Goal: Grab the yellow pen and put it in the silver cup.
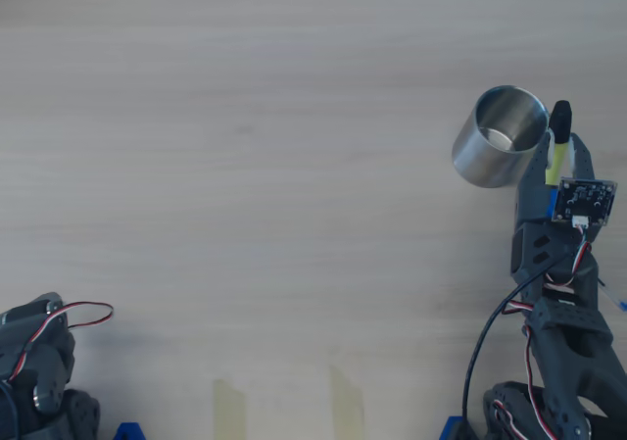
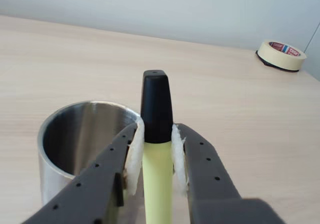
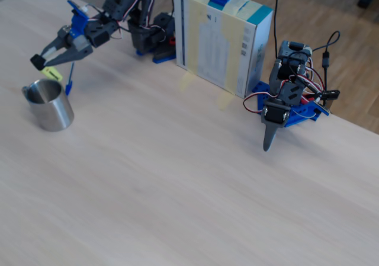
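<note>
Wide bare table (image 1: 245, 166), yellow pen (image 2: 157, 134) beside silver cup (image 2: 75, 134) rim.

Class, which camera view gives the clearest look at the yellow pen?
The wrist view: the yellow pen fills the centre, clamped between padded fingers. The overhead view shows it small beside the silver cup; the fixed view shows its black cap and part of its yellow body.

Almost nothing legible. Tape roll (image 2: 281, 55) at the far right of the wrist view has a red and blue printed logo on its inner core, too small to read. Box (image 3: 220, 41) in the fixed view carries printed panels and text blocks, blurred, unreadable. No numbers or signs elsewhere.
</note>
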Robot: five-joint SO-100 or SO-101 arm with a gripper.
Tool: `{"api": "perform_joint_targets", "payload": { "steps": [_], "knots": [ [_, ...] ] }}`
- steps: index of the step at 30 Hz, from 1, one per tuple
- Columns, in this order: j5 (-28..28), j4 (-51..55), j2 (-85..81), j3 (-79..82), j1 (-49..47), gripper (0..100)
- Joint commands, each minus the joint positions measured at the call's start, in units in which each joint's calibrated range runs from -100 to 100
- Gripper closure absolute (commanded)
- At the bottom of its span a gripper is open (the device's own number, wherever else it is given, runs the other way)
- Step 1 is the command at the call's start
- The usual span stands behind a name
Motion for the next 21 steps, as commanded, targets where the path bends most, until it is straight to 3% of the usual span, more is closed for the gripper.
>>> {"api": "perform_joint_targets", "payload": {
  "steps": [1, 21],
  "knots": [
    [0.22, -4.86, 0.19, -1.13, -0.45, 98],
    [0.27, -5.71, -8.46, -0.58, -0.45, 98]
  ]
}}
